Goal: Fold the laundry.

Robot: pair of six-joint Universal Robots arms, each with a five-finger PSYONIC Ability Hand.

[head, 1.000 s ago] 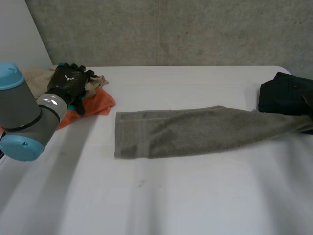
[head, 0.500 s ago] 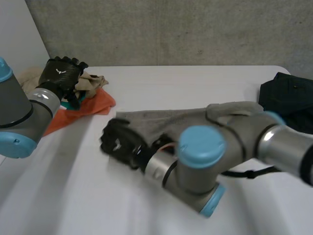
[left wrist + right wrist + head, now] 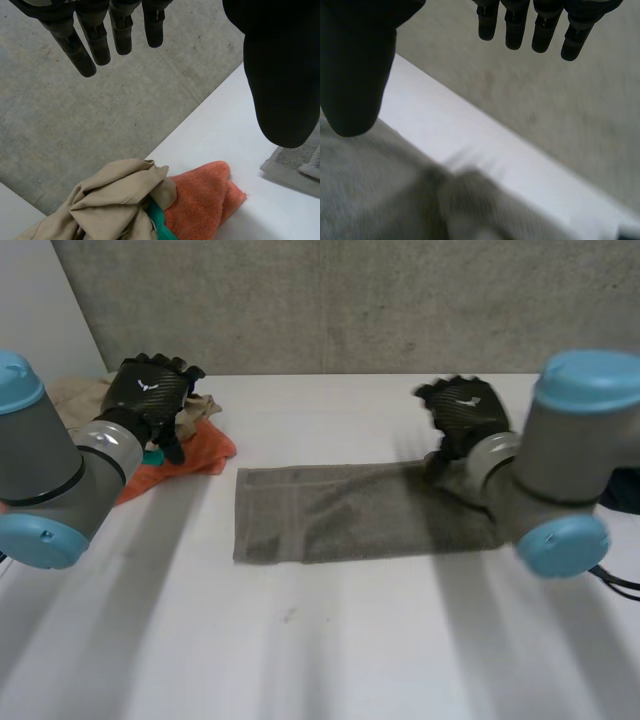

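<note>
A grey towel [image 3: 340, 512] lies flat as a long strip across the middle of the white table [image 3: 330, 640]. My right hand [image 3: 462, 410] hovers above the strip's right end, and its arm covers that end. In the right wrist view this hand [image 3: 355, 65] has straight fingers [image 3: 540, 30] and the thumb held apart, with nothing in it and the towel [image 3: 390, 195] below it. My left hand [image 3: 150, 390] is over the laundry pile at the far left. In its own view the left hand [image 3: 280, 75] is open and empty, with a towel corner [image 3: 292, 167] beyond the thumb.
The pile at the far left holds a beige cloth [image 3: 115, 200], an orange cloth [image 3: 200, 452] [image 3: 200, 195] and a bit of teal cloth [image 3: 157, 220]. A dark garment [image 3: 628, 492] lies at the table's right edge, behind my right arm. A grey wall runs behind the table.
The right arm came into view, its hand went to the towel's left end, then back above the right end. The towel now looks shorter. The left hand barely moved.
</note>
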